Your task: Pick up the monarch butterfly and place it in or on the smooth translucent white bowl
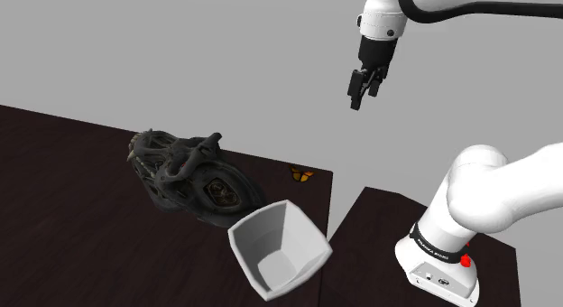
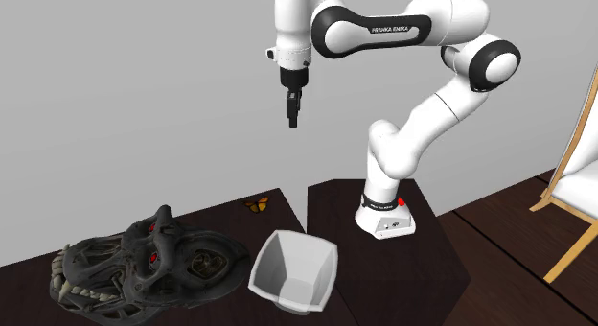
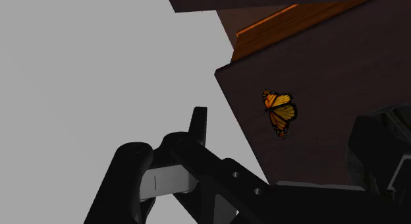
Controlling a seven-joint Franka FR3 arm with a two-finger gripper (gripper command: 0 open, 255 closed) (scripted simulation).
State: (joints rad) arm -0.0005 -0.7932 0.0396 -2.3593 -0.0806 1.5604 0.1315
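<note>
One all-black gripper (image 1: 364,96) hangs high in the air off the white arm (image 1: 487,197). It's open, and I see nothing in it. It's pointing down, well above the table and well apart from everything on it.

Below it, the small orange-and-black monarch butterfly (image 1: 302,175) lies flat, wings spread, on the dark brown wooden table (image 1: 72,197), right by the corner nearest the stand. Wrist cam has the butterfly (image 3: 280,113) ahead of the gripper, close to the table edge w/ grey backdrop beyond.

Nearer the shoulder cam, the plain white angular bowl w/ squared-off sides (image 1: 305,235) sits open side up at the table edge, near the butterfly but not touching it. Just beside the bowl, toward the shoulder view's left, is a big dark grey fanged monster mask w/ red eyes (image 2: 144,262).

Across a narrow gap from the table is the dark box stand (image 2: 422,267) w/ the arm base. In the second exterior view's right, I see a white chair with a pale wooden frame (image 2: 575,180).
</note>
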